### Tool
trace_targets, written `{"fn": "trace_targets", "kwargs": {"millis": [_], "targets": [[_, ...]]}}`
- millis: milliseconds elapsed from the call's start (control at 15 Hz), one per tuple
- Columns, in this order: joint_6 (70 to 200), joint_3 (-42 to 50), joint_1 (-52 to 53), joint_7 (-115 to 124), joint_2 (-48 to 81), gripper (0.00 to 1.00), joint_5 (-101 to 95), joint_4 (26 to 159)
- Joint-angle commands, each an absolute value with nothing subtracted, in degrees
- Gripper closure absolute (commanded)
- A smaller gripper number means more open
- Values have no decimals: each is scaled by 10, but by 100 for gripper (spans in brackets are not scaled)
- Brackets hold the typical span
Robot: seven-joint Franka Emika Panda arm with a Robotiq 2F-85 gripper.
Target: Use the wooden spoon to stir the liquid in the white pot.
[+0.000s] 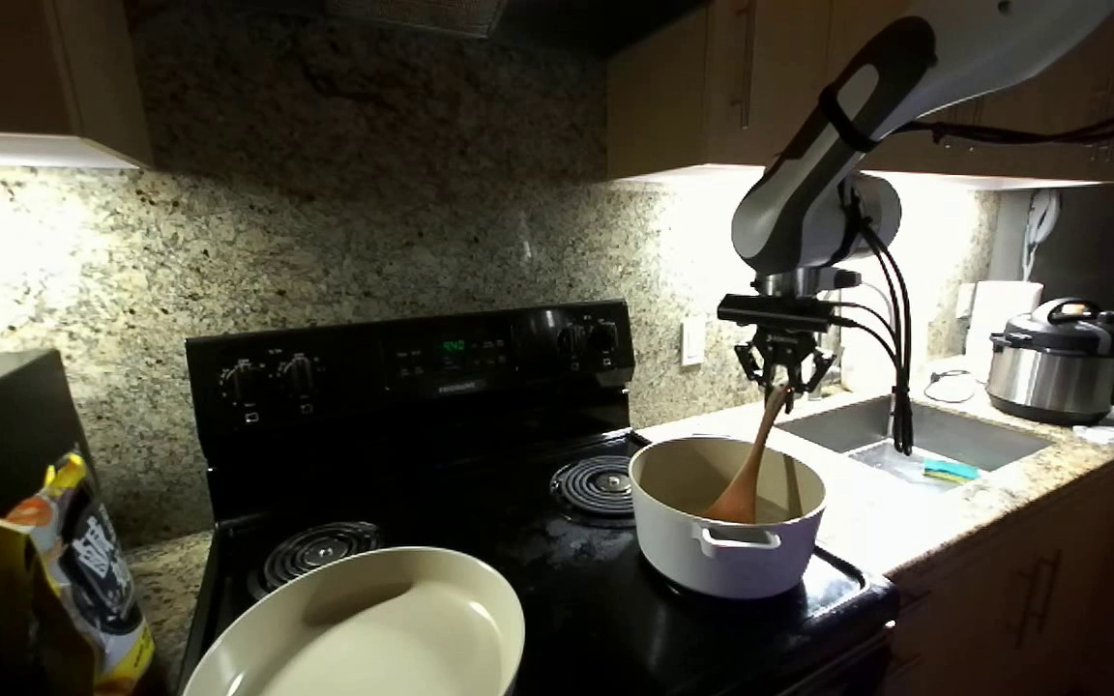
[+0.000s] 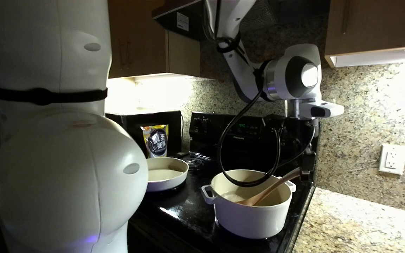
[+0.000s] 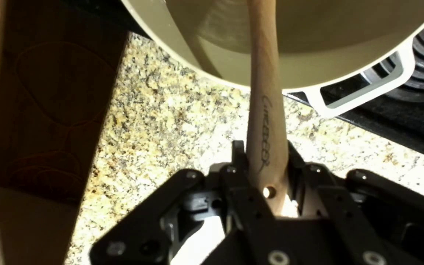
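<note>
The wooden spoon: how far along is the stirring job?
Done: the wooden spoon is picked up, its head inside the white pot. In hand: the gripper holds the handle end; what looks like faintly rippled liquid hints at stirring, but a still picture can't prove it. Left: probably some stirring, since the spoon is in there; how much, I can't tell.
</note>
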State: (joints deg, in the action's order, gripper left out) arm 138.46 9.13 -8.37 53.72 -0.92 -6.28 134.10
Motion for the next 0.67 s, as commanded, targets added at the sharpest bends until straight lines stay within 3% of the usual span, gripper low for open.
{"fn": "trace_targets", "kwargs": {"millis": [0,600], "targets": [[1393,98,-98,549,-47,93,-92,1371],[1393,67,-92,535,-71,93,-154,1403]]}}
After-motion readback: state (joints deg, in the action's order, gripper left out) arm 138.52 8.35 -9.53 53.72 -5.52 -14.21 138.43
